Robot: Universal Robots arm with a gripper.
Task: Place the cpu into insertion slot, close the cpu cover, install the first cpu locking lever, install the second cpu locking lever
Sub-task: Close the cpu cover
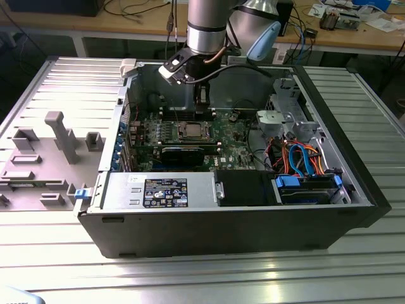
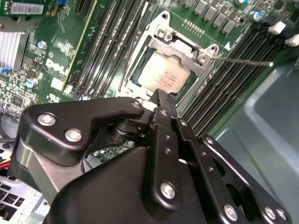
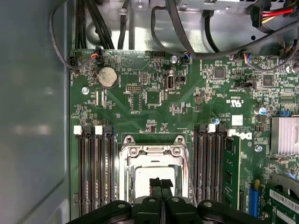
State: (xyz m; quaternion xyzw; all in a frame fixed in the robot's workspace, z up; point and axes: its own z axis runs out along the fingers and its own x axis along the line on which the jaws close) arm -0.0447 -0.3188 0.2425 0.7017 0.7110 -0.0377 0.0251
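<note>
1. Already, just left of centre in the exterior view, the cpu (image 1: pixel 192 131) lies in the insertion slot (image 2: pixel 138 65), with the cpu cover (image 3: pixel 152 151) down around it.
2. At upper centre, the end effector (image 1: pixel 202 106) hangs just above the chip. Its fingers (image 3: pixel 155 186) are pressed together and clamped on nothing.
3. A thin locking lever (image 2: pixel 243 60) sticks out loose over the memory slots (image 2: pixel 224 88). I judge that a glancing push could let it slip off the fingertips or bend it.
4. An off-centre descent could scrape the chip's top or strike the cover's frame.
5. At the exterior view's right, the cables (image 1: pixel 297 158) lie bunched together, so snagging seems possible.
</note>
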